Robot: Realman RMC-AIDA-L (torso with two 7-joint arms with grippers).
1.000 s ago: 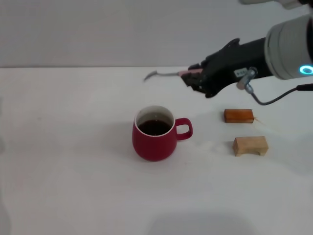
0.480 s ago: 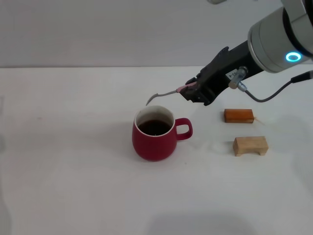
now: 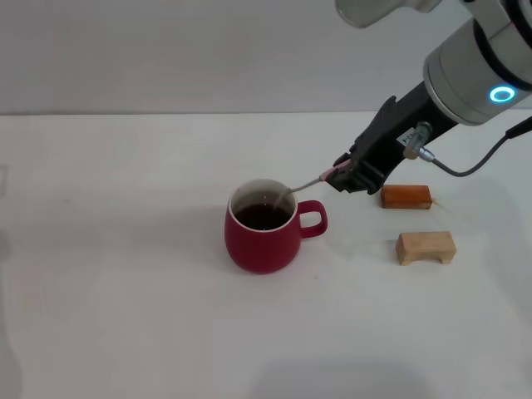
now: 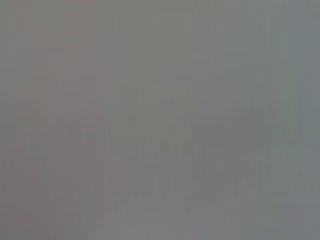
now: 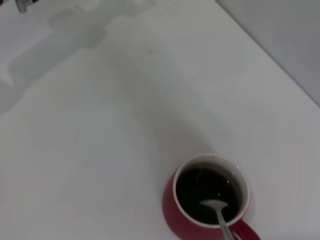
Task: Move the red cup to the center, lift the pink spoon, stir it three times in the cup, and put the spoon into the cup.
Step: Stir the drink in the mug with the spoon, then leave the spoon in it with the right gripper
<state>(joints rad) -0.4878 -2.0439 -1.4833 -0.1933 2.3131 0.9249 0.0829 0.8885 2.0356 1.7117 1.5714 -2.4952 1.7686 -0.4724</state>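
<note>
The red cup [image 3: 262,237] stands near the middle of the white table, handle toward the right, dark liquid inside; it also shows in the right wrist view [image 5: 200,220]. My right gripper [image 3: 347,177] is just right of and above the cup, shut on the pink spoon [image 3: 312,183] by its pink handle. The spoon slants down to the left, its grey bowl [image 5: 212,205] dipping into the liquid over the cup's far right rim. The left gripper is out of view; its wrist view shows only flat grey.
Two wooden blocks lie right of the cup: an orange-brown one [image 3: 406,196] and a pale arch-shaped one [image 3: 426,247]. A cable [image 3: 465,166] hangs from the right arm above them. The table's far edge meets a grey wall.
The right gripper has swung down and slightly right, tilting the spoon from level above the cup to slanted, with its bowl now in the liquid. The cup has not moved.
</note>
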